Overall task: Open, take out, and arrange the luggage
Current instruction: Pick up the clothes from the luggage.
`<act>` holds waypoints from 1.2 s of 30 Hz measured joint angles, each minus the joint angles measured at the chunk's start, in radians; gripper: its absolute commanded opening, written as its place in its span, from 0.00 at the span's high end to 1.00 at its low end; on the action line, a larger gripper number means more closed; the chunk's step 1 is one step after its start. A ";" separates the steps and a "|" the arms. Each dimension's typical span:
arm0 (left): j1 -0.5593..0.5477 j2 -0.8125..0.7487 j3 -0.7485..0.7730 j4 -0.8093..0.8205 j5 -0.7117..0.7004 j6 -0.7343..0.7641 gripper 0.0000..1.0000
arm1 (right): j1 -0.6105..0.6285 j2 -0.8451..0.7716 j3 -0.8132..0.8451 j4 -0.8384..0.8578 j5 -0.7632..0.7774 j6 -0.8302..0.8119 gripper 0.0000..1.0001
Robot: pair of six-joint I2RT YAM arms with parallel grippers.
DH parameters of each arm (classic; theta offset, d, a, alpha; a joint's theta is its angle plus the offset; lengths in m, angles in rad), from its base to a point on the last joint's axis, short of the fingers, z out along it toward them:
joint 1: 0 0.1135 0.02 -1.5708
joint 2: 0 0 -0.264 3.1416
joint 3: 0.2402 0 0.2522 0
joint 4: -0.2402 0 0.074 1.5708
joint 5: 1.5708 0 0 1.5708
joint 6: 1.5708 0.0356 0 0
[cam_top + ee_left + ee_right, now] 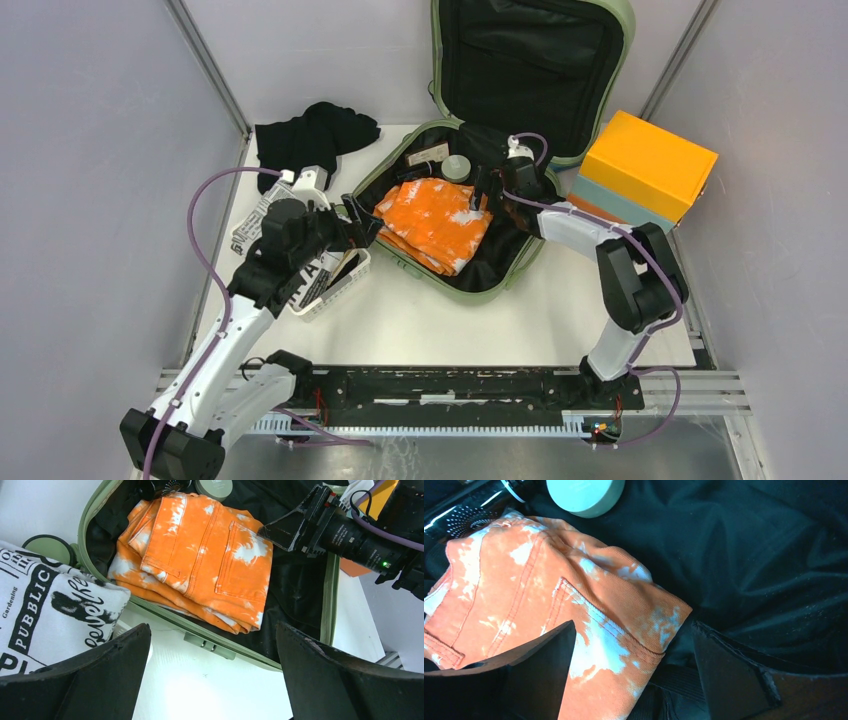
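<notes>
Slippage worries us: luggage [530, 60] lies open mid-table, our right gripper [631, 670] spread wide over the jeans [549, 595], holding nothing; a shallow pinch could snag lining [749, 555] or unfold them. Our left gripper [212, 680] gapes empty.

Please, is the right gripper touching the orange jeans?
Cannot tell: in the right wrist view the right gripper straddles the orange jeans; contact unclear.

Free:
- bare table [470, 330] in front of the luggage [455, 292]
- bare black lining [749, 555] right of the jeans [435, 225]

Obstacles:
- lid [530, 60], upright at the back
- box [650, 165], just beside the right rim
- basket [335, 290] with printed cloth [45, 605], just beside the left rim
- tin [457, 166], behind the jeans
- right gripper [487, 190], jaws wide, over the jeans' right edge
</notes>
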 measured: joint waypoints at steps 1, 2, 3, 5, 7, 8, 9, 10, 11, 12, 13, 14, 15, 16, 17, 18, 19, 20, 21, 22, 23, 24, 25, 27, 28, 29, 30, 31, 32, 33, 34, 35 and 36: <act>0.000 0.000 0.000 0.000 -0.001 0.000 0.00 | -0.002 0.006 0.000 -0.003 -0.001 0.012 0.11; 0.000 0.000 0.000 -0.001 -0.002 0.000 0.00 | -0.002 0.010 -0.002 -0.004 -0.001 0.021 0.14; 0.000 0.000 0.000 -0.002 -0.002 0.000 0.00 | -0.003 0.013 -0.004 -0.003 -0.005 0.030 0.17; 0.000 0.000 0.000 -0.005 -0.004 0.000 0.00 | -0.005 0.013 -0.017 -0.001 -0.015 0.049 0.21; 0.000 0.000 0.000 -0.008 -0.004 0.000 0.00 | -0.010 0.014 -0.031 0.005 -0.029 0.069 0.22; 0.000 0.000 -0.001 -0.008 -0.004 0.000 0.00 | -0.014 0.014 -0.040 0.011 -0.042 0.081 0.22; 0.000 0.000 -0.002 -0.008 -0.004 0.000 0.00 | -0.016 0.015 -0.045 0.012 -0.050 0.090 0.22; 0.000 0.000 -0.002 -0.008 -0.004 0.000 0.00 | -0.019 0.017 -0.047 0.015 -0.060 0.097 0.22; 0.000 0.000 -0.002 -0.008 -0.004 0.000 0.00 | -0.021 0.022 -0.048 0.021 -0.071 0.106 0.23; 0.000 0.000 -0.002 -0.008 -0.004 0.000 0.00 | -0.021 0.027 -0.048 0.027 -0.079 0.115 0.22; 0.000 0.000 -0.003 -0.008 -0.004 0.000 0.00 | -0.022 0.033 -0.048 0.032 -0.087 0.124 0.23; 0.000 0.000 -0.003 -0.008 -0.004 -0.001 0.00 | -0.022 0.039 -0.049 0.035 -0.095 0.133 0.23; 0.000 0.000 -0.003 -0.009 -0.004 -0.001 0.00 | -0.024 0.044 -0.050 0.040 -0.105 0.143 0.23; 0.000 -0.001 -0.003 -0.010 -0.004 -0.001 0.00 | -0.024 0.048 -0.051 0.043 -0.116 0.151 0.23; 0.000 -0.001 -0.003 -0.011 -0.005 -0.001 0.00 | -0.026 0.054 -0.051 0.048 -0.125 0.161 0.23; 0.000 -0.002 -0.003 -0.013 -0.005 -0.002 0.00 | -0.028 0.060 -0.051 0.055 -0.136 0.171 0.24; 0.000 -0.002 -0.003 -0.014 -0.005 -0.003 0.00 | -0.029 0.067 -0.051 0.062 -0.150 0.183 0.25; 0.000 -0.004 -0.003 -0.016 -0.005 -0.004 0.00 | -0.032 0.074 -0.052 0.070 -0.159 0.193 0.27; 0.000 -0.005 -0.003 -0.017 -0.005 -0.005 0.00 | -0.036 0.081 -0.056 0.084 -0.174 0.207 0.29; 0.000 -0.007 -0.003 -0.018 -0.005 -0.005 0.00 | -0.040 0.085 -0.062 0.097 -0.191 0.221 0.30; 0.000 -0.008 -0.003 -0.020 -0.005 -0.006 0.00 | -0.044 0.087 -0.071 0.113 -0.205 0.234 0.31; 0.000 -0.008 -0.003 -0.022 -0.005 -0.007 0.00 | -0.050 0.089 -0.081 0.129 -0.221 0.248 0.32; 0.000 -0.009 -0.003 -0.024 -0.005 -0.007 0.00 | -0.055 0.091 -0.089 0.145 -0.236 0.262 0.35; 0.000 -0.010 -0.003 -0.025 -0.004 -0.008 0.01 | -0.063 0.097 -0.101 0.170 -0.258 0.281 0.45; 0.000 -0.011 -0.003 -0.026 -0.004 -0.008 0.01 | -0.066 0.098 -0.108 0.183 -0.267 0.289 0.52; 0.000 -0.012 -0.003 -0.026 -0.003 -0.008 0.01 | -0.071 0.098 -0.119 0.208 -0.280 0.299 0.60; 0.000 -0.013 -0.003 -0.026 -0.002 -0.009 0.01 | -0.075 0.098 -0.131 0.229 -0.290 0.305 0.63; 0.000 -0.013 -0.003 -0.026 0.000 -0.013 0.01 | -0.082 0.097 -0.150 0.264 -0.306 0.319 0.70; 0.000 -0.014 -0.003 -0.026 0.002 -0.017 0.01 | -0.088 0.096 -0.169 0.296 -0.318 0.335 0.75; 0.000 -0.015 -0.003 -0.025 0.007 -0.021 0.02 | -0.096 0.093 -0.193 0.337 -0.337 0.356 0.79; 0.000 -0.016 -0.003 -0.023 0.011 -0.026 0.02 | -0.103 0.088 -0.215 0.372 -0.356 0.375 0.85; 0.000 -0.018 -0.003 -0.020 0.024 -0.035 0.02 | -0.108 0.080 -0.232 0.393 -0.369 0.388 0.87; 0.000 -0.019 -0.003 -0.016 0.031 -0.039 0.02 | -0.116 0.072 -0.250 0.418 -0.383 0.408 0.92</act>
